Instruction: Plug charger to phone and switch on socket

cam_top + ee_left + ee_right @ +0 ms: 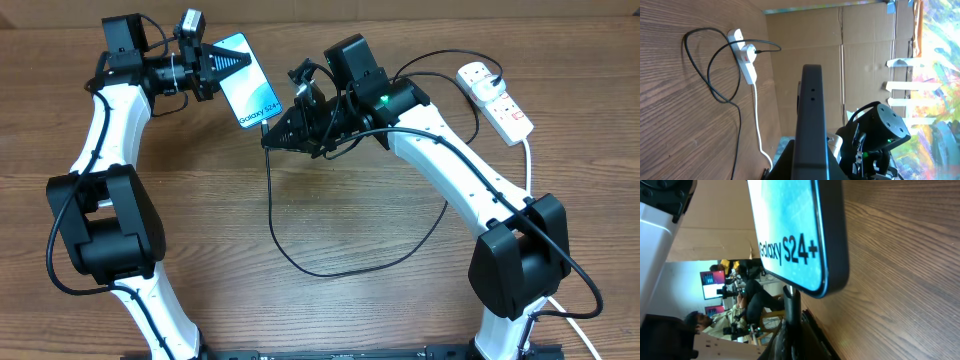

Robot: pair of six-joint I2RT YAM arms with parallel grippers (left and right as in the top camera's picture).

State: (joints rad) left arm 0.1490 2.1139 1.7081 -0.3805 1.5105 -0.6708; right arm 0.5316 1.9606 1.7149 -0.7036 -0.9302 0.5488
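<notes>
A: Bench first. Count of each?

B: One wooden table, two arms. One phone, one socket, one charger.

A: Phone: axis, heading?

B: Screen up, left of centre, far side. Long axis runs far-left to near-right. The lettered end points near-right, at the right gripper. The left gripper has its jaws closed on the opposite, far-left end. The phone is clear of the wood.

A: Socket?

B: Far right, well apart from the phone, same slant. Two red switches made out. One white cord leaves its near end. One white plug sits in its far end.

A: Charger?

B: Thin black cable from that plug, looping through mid-table and up to the right gripper. Those jaws stand nearly closed, pinching the connector. Its tip meets the phone's lettered end. Seated or not, cannot tell.

A: Writing?

B: "Galaxy S24+", dark on the blue-teal screen.
</notes>
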